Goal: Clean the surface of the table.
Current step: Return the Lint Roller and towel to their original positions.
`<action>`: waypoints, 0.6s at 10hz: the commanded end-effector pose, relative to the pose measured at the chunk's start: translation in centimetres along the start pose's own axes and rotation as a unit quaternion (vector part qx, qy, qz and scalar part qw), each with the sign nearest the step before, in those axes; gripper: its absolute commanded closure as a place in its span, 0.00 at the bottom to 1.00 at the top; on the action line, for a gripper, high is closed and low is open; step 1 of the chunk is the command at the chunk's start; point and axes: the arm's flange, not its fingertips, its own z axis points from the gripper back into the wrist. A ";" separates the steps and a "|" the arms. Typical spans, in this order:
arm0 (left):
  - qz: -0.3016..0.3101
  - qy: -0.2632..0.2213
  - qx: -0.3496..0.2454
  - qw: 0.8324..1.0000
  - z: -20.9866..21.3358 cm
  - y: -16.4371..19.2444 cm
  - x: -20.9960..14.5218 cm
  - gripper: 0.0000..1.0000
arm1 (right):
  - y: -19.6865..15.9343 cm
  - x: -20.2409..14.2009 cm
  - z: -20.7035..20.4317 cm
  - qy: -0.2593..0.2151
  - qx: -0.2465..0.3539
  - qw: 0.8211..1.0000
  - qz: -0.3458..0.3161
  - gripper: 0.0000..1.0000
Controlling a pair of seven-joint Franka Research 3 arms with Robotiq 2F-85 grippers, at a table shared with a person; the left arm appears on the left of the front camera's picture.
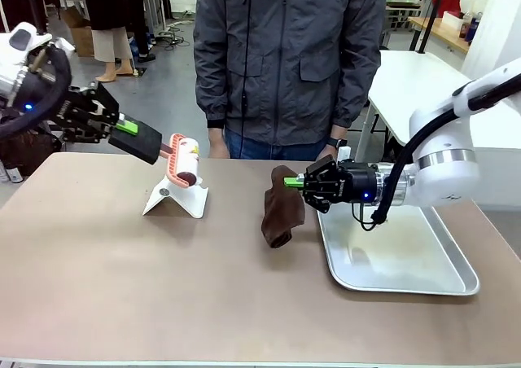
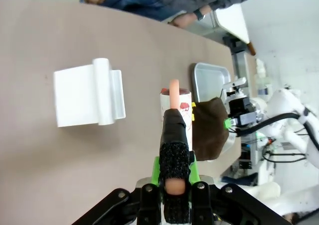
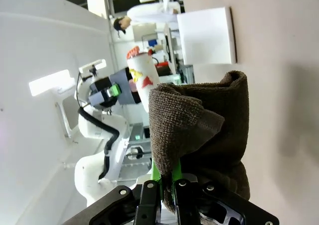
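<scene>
- Front view: the left gripper (image 1: 134, 132) was pinched shut on the dark handle of a lint roller (image 1: 181, 161), holding it in the air with the roller head pointing toward the table's middle.
- The roller hung just above a white stand (image 1: 177, 197), a folded, tent-like holder sitting on the table (image 1: 163, 286) left of centre.
- The right gripper (image 1: 295, 182) was clamped on the top edge of a brown cloth (image 1: 281, 209). The cloth hung down limp, its lower end at or just above the tabletop; contact could not be told.
- In the right wrist view the green pads (image 3: 158, 175) squeezed a thick fold of the cloth (image 3: 199, 130), which bunched out above the jaws.
- A metal tray (image 1: 407, 258) lay on the table's right side, just beside the cloth and under the right arm.
- A person in a grey jacket stood at the far edge, hands down by the table.
- The table spread wide across the front view, a flat, matte tan top with a pale edge.
- Handling, as a judgement: the table looked rigid, heavy and fixed, nothing to grasp or lift. It would be worked by pressing the soft cloth flat and sweeping it over bare areas, or by rolling the lint roller along it. The matte top probably lets the cloth slide with light drag.
</scene>
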 end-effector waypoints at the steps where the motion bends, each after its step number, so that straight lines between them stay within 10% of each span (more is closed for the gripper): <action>1: 0.010 -0.002 -0.005 1.000 1.1 0.7 0.2 0.78 | 0.6 -0.3 0.1 0.013 -0.007 1.000 0.003 0.92; 6: -0.013 0.015 0.031 0.999 -0.1 -0.2 0.7 0.78 | 0.1 0.4 -1.5 -0.006 -0.032 0.999 0.007 0.92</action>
